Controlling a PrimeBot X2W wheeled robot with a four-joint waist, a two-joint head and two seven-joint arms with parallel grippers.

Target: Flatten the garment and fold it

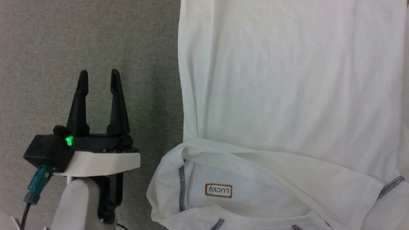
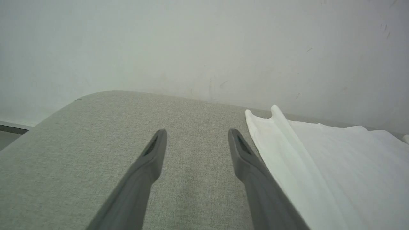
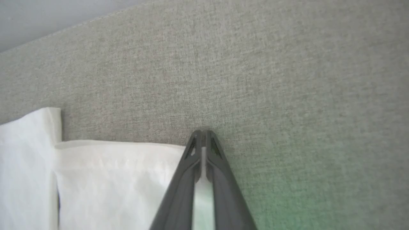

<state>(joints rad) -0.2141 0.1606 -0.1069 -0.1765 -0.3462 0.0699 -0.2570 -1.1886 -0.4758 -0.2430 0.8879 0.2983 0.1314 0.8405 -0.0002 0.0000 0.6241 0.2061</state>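
Note:
The garment is a white shirt spread over the right part of the grey cloth surface. Its collar end lies near me, with a brown label and dark zigzag stitching. My left gripper stands open over bare surface, a little left of the garment's left edge and apart from it. The left wrist view shows those open fingers with the garment beside the right one. In the right wrist view my right gripper is shut at the garment's edge, with a strip of white cloth pinched between the fingers.
The grey woven surface runs bare along the left of the garment. Its rounded far corner meets a pale wall in the left wrist view. Bare grey surface lies beyond and right of the right gripper.

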